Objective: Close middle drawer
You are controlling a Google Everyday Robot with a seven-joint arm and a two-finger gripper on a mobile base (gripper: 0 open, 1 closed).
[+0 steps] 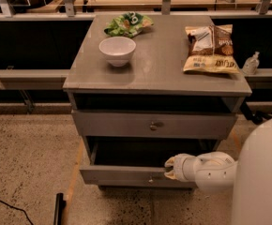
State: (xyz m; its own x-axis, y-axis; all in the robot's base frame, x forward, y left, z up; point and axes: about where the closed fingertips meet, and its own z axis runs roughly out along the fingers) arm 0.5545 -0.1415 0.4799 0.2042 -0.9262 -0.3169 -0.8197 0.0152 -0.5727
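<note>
The middle drawer (122, 175) is a grey wooden drawer with a small round metal knob (151, 177). It stands pulled out from the grey cabinet (159, 64), and its dark inside shows behind the front panel. My gripper (169, 168) is at the end of my white arm (211, 170), which comes in from the right. The gripper sits at the top edge of the drawer's front panel, just right of the knob.
A closed drawer front with a knob (154, 124) sits above. On the cabinet top are a white bowl (117, 49), a green bag (128, 24) and a brown chip bag (209, 48). My white body (262, 182) fills the lower right. A black cable (7, 205) lies on the floor.
</note>
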